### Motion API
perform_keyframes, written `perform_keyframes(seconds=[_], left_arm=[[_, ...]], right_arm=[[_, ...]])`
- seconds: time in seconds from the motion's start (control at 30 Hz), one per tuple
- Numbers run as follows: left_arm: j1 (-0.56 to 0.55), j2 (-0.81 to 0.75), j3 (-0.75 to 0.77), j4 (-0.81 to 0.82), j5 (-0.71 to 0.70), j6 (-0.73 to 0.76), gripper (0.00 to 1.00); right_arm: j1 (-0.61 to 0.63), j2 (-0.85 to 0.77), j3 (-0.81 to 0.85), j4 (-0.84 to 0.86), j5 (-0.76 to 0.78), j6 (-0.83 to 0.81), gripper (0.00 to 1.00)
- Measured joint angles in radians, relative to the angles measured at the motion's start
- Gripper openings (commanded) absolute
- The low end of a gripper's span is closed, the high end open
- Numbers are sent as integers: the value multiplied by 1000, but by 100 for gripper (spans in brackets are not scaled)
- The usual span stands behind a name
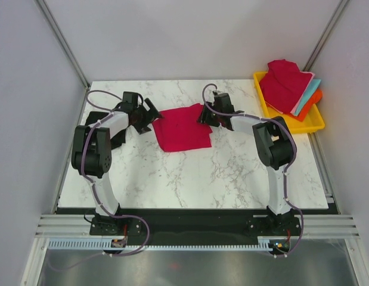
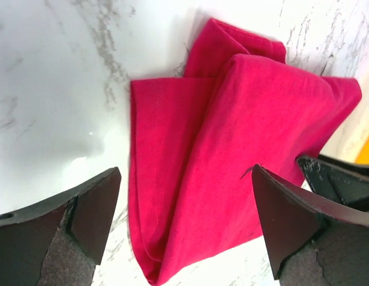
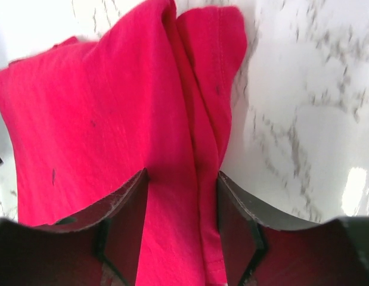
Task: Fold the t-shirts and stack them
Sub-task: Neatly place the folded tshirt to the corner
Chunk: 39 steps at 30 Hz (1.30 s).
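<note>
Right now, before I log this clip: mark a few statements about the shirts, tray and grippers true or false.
1. A red t-shirt lies on the table between the two grippers. True.
2. The left gripper is clamped shut on that shirt. False: its jaws stand wide open at the shirt's left edge.
3. The yellow tray sits at the table's far right corner. True.
4. The top shirt in the tray is black. False: a crimson shirt tops the pile, above a teal shirt and an orange shirt.
5. The right gripper hangs over the tray. False: it is at the red t-shirt's right edge.
</note>
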Motion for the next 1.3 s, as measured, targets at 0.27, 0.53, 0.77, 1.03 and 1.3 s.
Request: perform_keyframes(seconds=[0.27, 0.53, 0.77, 1.03, 1.3], left_arm=[[-2, -96, 71, -171, -263, 152, 98], [-2, -23, 336, -351, -576, 377, 100], [-2, 93, 365, -488, -717, 476, 100], [-4, 97, 356, -510, -862, 618, 99], [-58, 157, 324, -489, -868, 712, 96]], right_arm=[[24, -147, -221, 39, 39, 64, 52], [27, -287, -400, 10, 67, 75, 39], [26, -293, -420, 37, 21, 93, 49], [27, -229, -360, 79, -29, 113, 48], [26, -227, -358, 80, -34, 116, 47]])
